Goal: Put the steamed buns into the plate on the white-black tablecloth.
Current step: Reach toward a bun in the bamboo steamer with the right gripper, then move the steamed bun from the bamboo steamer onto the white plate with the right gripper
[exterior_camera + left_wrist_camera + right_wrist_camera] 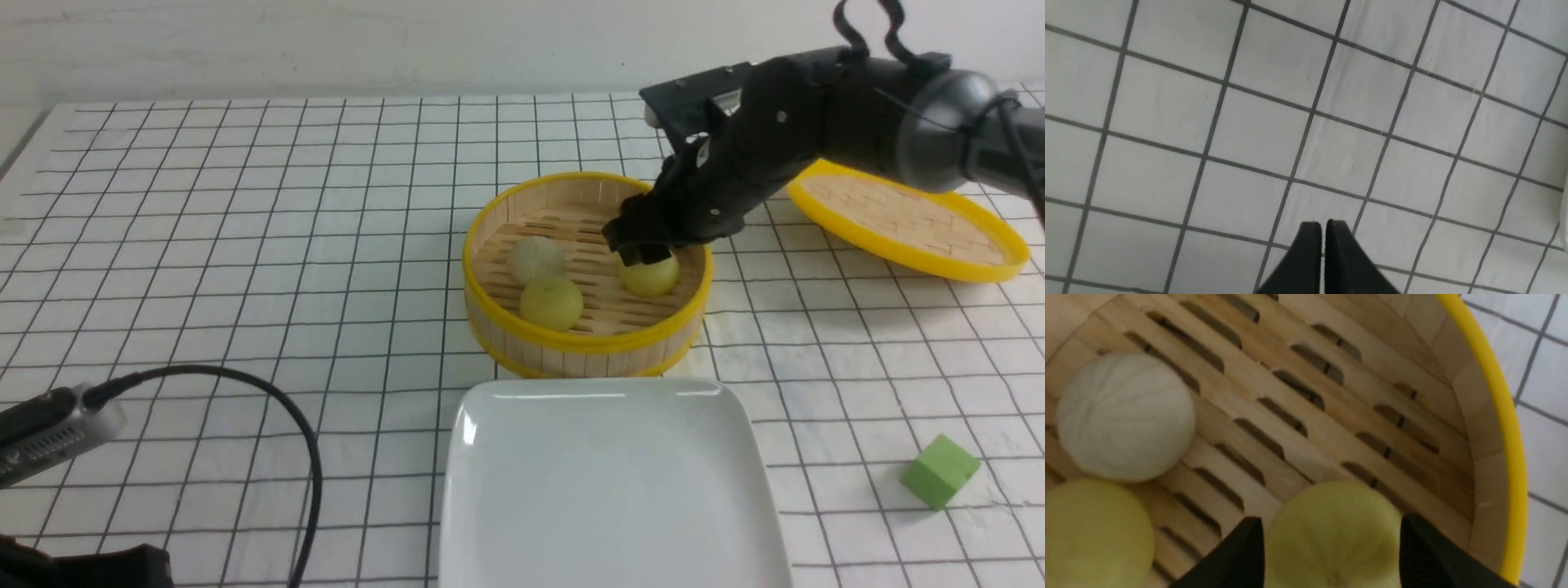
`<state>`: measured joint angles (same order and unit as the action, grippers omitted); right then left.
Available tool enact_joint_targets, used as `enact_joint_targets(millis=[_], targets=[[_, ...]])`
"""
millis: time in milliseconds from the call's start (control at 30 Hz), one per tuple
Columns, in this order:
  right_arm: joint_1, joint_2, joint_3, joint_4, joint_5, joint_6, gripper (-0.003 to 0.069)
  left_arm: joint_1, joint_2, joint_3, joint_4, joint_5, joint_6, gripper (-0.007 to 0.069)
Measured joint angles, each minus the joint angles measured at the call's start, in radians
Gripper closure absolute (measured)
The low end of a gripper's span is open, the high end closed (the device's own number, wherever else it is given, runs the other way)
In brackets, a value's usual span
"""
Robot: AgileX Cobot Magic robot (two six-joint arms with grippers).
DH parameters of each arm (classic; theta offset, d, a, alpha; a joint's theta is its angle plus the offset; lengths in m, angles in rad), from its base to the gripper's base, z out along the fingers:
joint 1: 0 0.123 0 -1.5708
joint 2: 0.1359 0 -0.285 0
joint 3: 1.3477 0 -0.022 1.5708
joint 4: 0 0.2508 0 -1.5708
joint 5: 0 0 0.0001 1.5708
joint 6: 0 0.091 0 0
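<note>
Three steamed buns lie in the round yellow-rimmed bamboo basket (588,343): an off-white one (536,260), a yellow-green one (552,302) and a second yellow-green one (651,276). My right gripper (645,257) reaches down into the basket. In the right wrist view its gripper (1327,535) is open, with a finger to each side of that second yellow-green bun (1331,535), which rests on the slats. The off-white bun (1124,416) and the other yellow-green bun (1094,535) lie beside it. The white plate (612,490) sits in front of the basket on the white-black tablecloth (245,245). My left gripper (1323,223) is shut and empty above the cloth.
The woven yellow-rimmed lid (906,220) leans at the back right, behind my right arm. A green cube (939,471) lies right of the plate. The left arm's camera and black cable (302,441) sit at the front left. The plate's edge (1564,220) shows in the left wrist view.
</note>
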<state>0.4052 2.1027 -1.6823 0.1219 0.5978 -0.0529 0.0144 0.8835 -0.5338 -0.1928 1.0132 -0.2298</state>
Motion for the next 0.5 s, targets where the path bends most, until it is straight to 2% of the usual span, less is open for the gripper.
enact_joint_targets(millis=[67,133,167,267,333,400,500], targets=[[0.0,0.017,-0.004,-0.008,-0.019,0.0,0.0241,0.0,0.0,0.0,0.006,0.0,0.0,0.0585],[0.0,0.039,-0.008,-0.016,-0.039,0.008,0.0302,0.0,0.0,0.0,0.023,0.0,0.0,0.058],[0.0,0.04,-0.008,-0.02,-0.04,0.01,0.0358,0.0,0.0,0.0,0.032,0.0,0.0,0.0579],[0.0,0.036,-0.009,-0.022,-0.033,0.01,0.0467,0.0,0.0,0.0,0.041,0.0,0.0,0.0576],[0.0,0.013,-0.009,-0.025,0.001,0.01,0.0599,0.0,0.0,0.0,0.044,0.0,0.0,0.0573],[0.0,-0.029,-0.009,-0.026,0.053,0.011,0.0645,0.0,0.0,0.0,0.046,0.0,0.0,0.0572],[0.0,-0.149,-0.009,-0.023,0.189,0.011,0.0645,0.0,0.0,0.0,0.047,0.0,0.0,0.0571]])
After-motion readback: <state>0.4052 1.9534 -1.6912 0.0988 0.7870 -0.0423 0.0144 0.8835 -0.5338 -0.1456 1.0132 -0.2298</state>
